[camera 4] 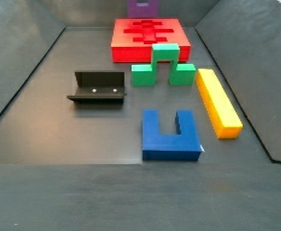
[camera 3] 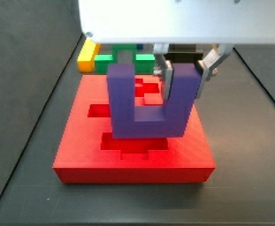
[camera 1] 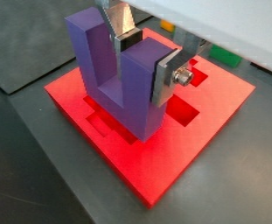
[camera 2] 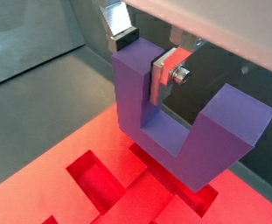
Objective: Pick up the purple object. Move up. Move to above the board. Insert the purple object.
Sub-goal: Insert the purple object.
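The end effector (camera 1: 148, 59) hangs over the board (camera 1: 179, 162), its flat silver fingers (camera 1: 169, 72) closed on one arm of the purple object (camera 1: 117, 79), one plate on the arm's outer face and the other inside the gap of the U. The block is held upright with its two arms pointing up and its joining bar at the bottom. In a side view the purple object (camera 3: 151, 108) has its bar in the air above the red board (camera 3: 133, 161), over the central line of recessed slots (camera 3: 133, 141); it is neither seated in a slot nor resting on the surface. In a wrist view the bar's lower edge hangs above the board (camera 2: 56, 179) near an open crossbar slot (camera 2: 103, 179). Behind the board, a green block (camera 3: 127, 58) and a yellow block (camera 3: 88, 59) show. Another side view, from farther off, shows the board (camera 4: 153, 41) at the far end of the dark floor, with a green notched block (camera 4: 164, 65), a long yellow bar (camera 4: 218, 101), a blue U-shaped block (camera 4: 172, 137) and the fixture (camera 4: 97, 88) in front of it.
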